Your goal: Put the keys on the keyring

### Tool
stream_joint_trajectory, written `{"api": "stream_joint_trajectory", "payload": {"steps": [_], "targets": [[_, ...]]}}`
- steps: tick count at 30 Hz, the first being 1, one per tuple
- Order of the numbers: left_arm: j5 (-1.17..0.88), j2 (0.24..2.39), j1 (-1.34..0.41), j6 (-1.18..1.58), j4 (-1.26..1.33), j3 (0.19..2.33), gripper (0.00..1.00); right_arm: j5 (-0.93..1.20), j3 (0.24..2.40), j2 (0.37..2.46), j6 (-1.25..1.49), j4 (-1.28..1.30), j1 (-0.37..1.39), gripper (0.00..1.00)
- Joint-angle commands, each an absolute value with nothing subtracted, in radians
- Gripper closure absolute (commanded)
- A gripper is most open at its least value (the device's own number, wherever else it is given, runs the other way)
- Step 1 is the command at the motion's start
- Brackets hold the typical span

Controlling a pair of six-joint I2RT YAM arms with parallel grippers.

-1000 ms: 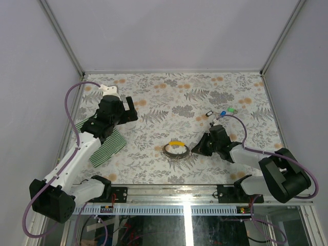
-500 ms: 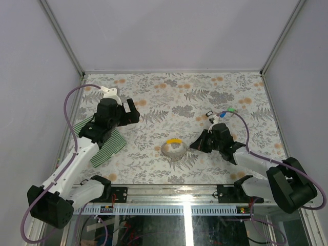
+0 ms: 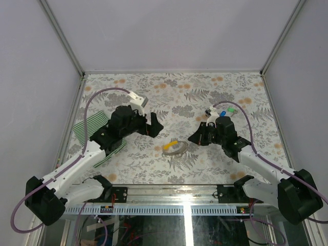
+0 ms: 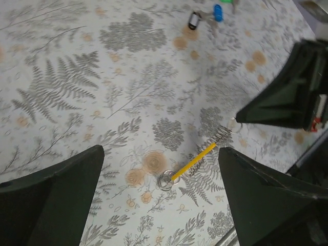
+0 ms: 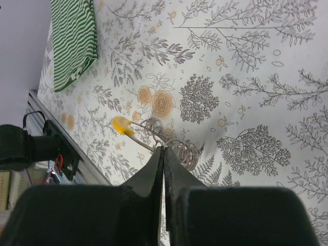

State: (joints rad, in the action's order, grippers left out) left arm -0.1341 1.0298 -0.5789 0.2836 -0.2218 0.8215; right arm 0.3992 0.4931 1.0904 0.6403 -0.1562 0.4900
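Note:
The keyring (image 3: 174,147) hangs in the air over mid-table, a thin silvery chain with a yellow tag (image 4: 193,161), small rings (image 4: 166,180) and a coiled end (image 5: 185,151). My right gripper (image 3: 192,139) is shut, its tips (image 5: 164,149) pinching the chain at the coiled end. My left gripper (image 3: 154,126) hovers open just left of and above the keyring, its jaws (image 4: 160,151) wide apart on either side of the tag, touching nothing. The keys lie far right: a blue one (image 3: 223,113) and a green one (image 3: 233,109); the blue one (image 4: 218,11) also shows in the left wrist view.
A green-and-white striped cloth (image 3: 91,124) lies at the left, partly under my left arm. A small black fob (image 3: 209,112) sits next to the keys. The metal frame rail (image 3: 184,190) runs along the near edge.
My left arm swung right from the cloth to just beside the keyring. My right gripper moved slightly away with the chain's end, lifting the round loop off the table.

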Motion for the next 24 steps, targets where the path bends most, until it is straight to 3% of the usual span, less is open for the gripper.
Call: {"api": "stream_joint_trajectory", "payload": {"steps": [1,9,18,24], "targets": [[-0.240,1.041,-0.658,0.101,-0.058,0.812,0.04,0.445,0.564,1.045,0.499,-0.096,0.496,1.00],[-0.339,1.126,-0.764,-0.084,0.003,0.826,0.10,0.444,0.582,1.026,0.447,-0.056,0.496,1.00],[-0.019,1.176,-1.006,-0.061,0.222,0.704,0.10,0.454,0.588,1.014,0.473,-0.053,0.496,1.00],[0.112,1.266,-1.098,-0.131,0.284,0.693,0.20,0.461,0.587,1.011,0.475,-0.045,0.496,1.00]]}}
